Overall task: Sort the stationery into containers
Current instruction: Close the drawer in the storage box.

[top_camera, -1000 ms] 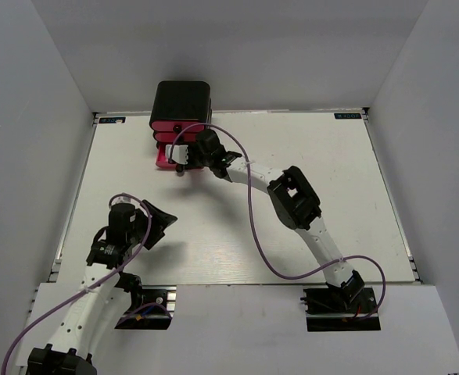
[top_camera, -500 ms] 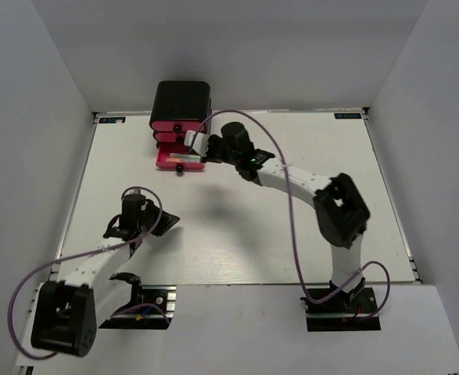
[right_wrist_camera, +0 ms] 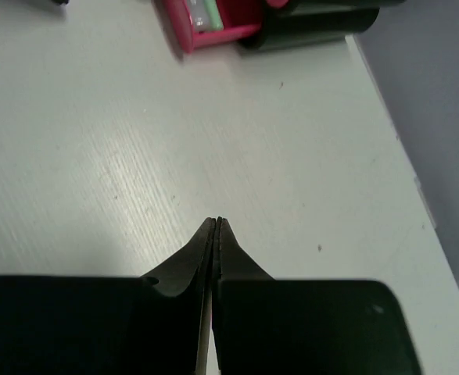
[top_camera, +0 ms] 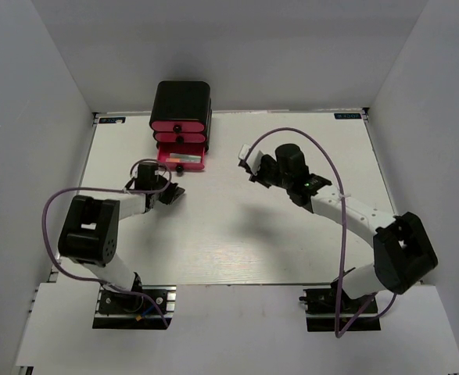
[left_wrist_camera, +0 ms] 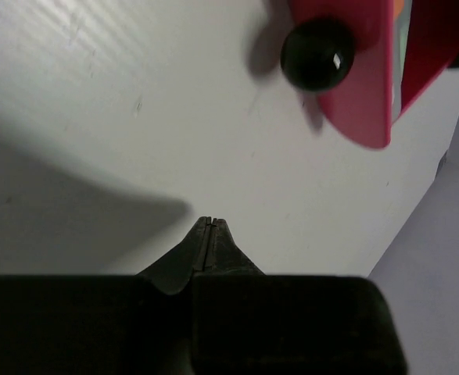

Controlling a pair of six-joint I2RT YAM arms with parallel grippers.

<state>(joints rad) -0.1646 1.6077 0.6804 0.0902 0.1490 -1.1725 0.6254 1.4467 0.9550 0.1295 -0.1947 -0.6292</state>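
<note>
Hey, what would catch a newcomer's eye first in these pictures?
The glossy black box at the back of the table, left of centre, its lowest pink drawer pulled out with small pieces inside. The left tool, shut and empty, is just before that drawer; the right tool, also shut, hangs right of it.

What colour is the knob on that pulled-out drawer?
Black knob, clearest in the left wrist view.
</note>
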